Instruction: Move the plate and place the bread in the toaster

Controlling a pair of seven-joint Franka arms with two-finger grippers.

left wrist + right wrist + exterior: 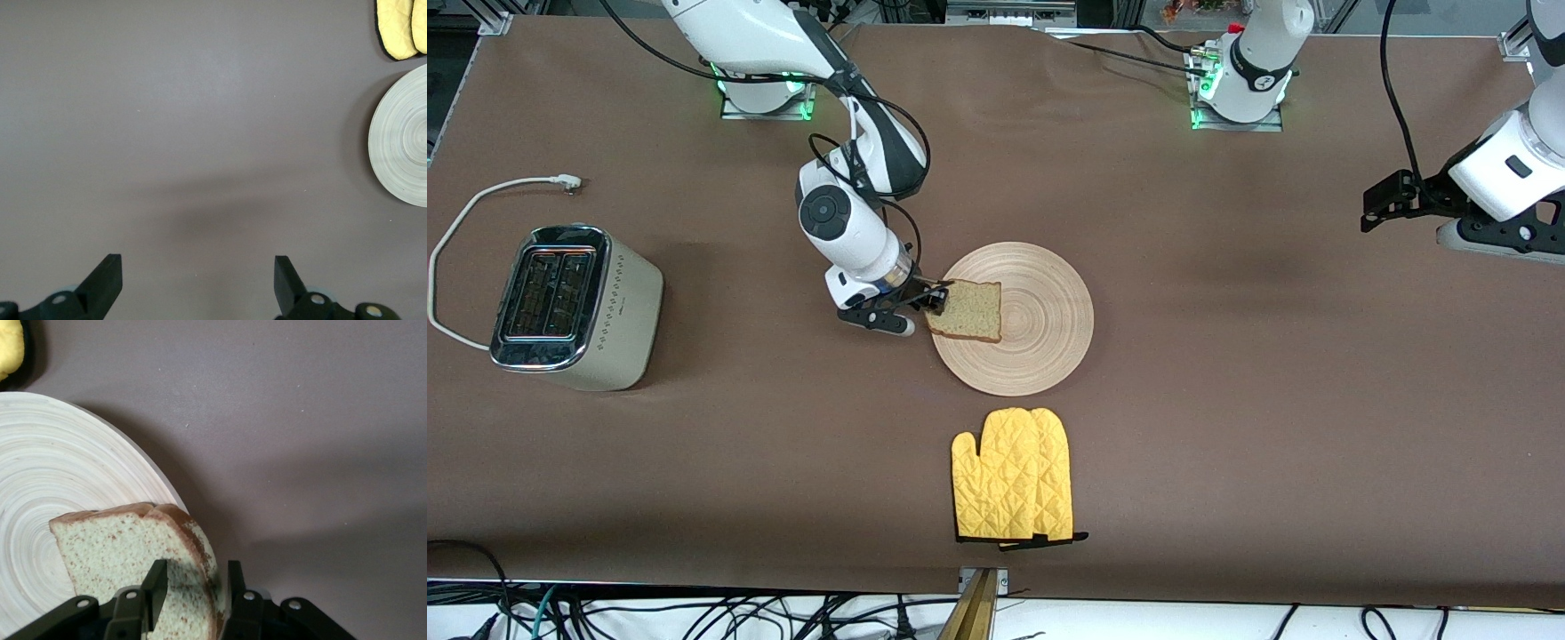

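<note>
A brown, matte bench (1227, 427) filled the front view, bare over most of its spread. Along the edge nearest the front camera ran a tangle of black cables (694, 618); aluminium framing showed at the corners by the arm bases.

The right gripper (935, 299) was at the plate's (1040, 329) rim on the side toward the right arm's end of the bench, its jaws still closing on the crust edge of the bread (967, 311). In the right wrist view the bread (133, 553) lay flat on the plate (53, 487), jutting over its rim, not yet pinched between the two fingers (155, 587). The plate lay flat near the bench's middle.

The toaster (574, 307) stood well apart toward the right arm's end, slots up, its white cord (463, 222) looping across the bench. A yellow mitt (1014, 489) lay just nearer the front camera than the plate, not touching it.

The left gripper (1383, 203) waited over bare bench at the left arm's end, jaws released and wide in the left wrist view (197, 280).
</note>
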